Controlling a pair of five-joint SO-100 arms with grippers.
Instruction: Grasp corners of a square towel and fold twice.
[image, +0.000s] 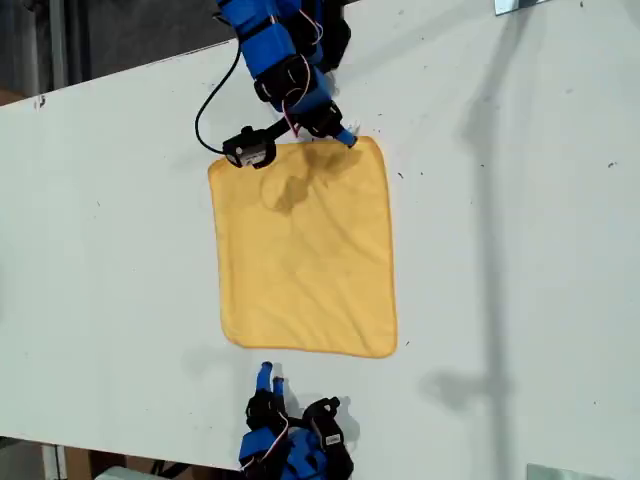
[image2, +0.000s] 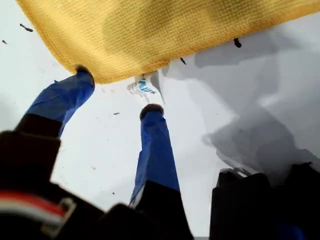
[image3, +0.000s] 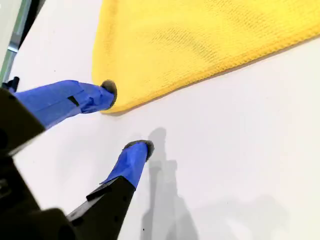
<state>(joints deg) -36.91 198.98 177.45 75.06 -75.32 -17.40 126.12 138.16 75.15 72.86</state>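
Observation:
The yellow towel (image: 305, 250) lies flat and unfolded on the white table (image: 520, 250). My first gripper (image: 345, 137) comes in from the exterior view's top and is open at the towel's far right corner (image: 372, 145). One of its fingertips (image2: 82, 72) touches the hem, and a small white tag (image2: 144, 87) pokes out between the fingers. My second gripper (image: 270, 375) enters from the exterior view's bottom, open, just outside the near left corner (image: 232, 338). In its wrist view one fingertip (image3: 109, 90) meets that corner (image3: 120, 102) and the other (image3: 142, 146) rests over bare table.
A black camera module (image: 248, 150) on its cable hangs off the first arm by the towel's far left corner in the exterior view. The table's edge (image: 120, 70) runs along that view's upper left. Metal pieces (image: 520, 5) sit at its right corners.

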